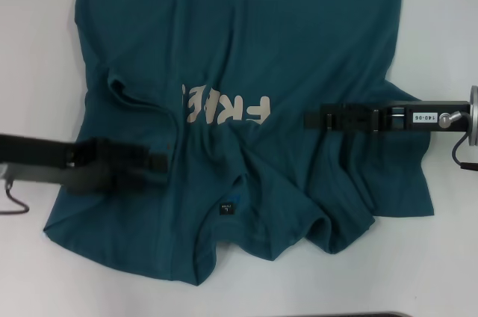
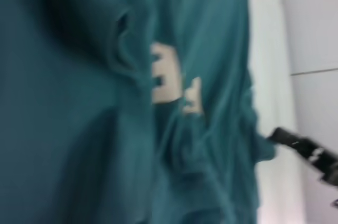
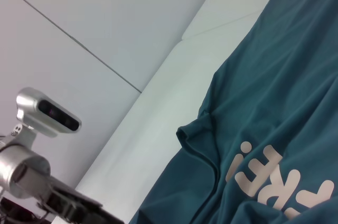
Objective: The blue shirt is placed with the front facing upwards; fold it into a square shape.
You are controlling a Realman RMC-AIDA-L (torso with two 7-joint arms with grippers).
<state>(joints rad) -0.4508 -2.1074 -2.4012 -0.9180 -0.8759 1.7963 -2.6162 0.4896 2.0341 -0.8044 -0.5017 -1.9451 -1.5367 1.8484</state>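
Fold barely started: blue shirt (image 1: 246,55) mostly flat on table (image 1: 30,48), rumpled near collar at 6 o'clock. Left gripper (image 1: 160,161) at 8 o'clock, right gripper (image 1: 310,118) at 3; can't tell either's jaw state.

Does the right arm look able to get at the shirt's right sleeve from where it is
Probably yes. The right gripper hangs over the blue shirt beside the lettering, the sleeve lies just beneath its arm, and nothing stands between.
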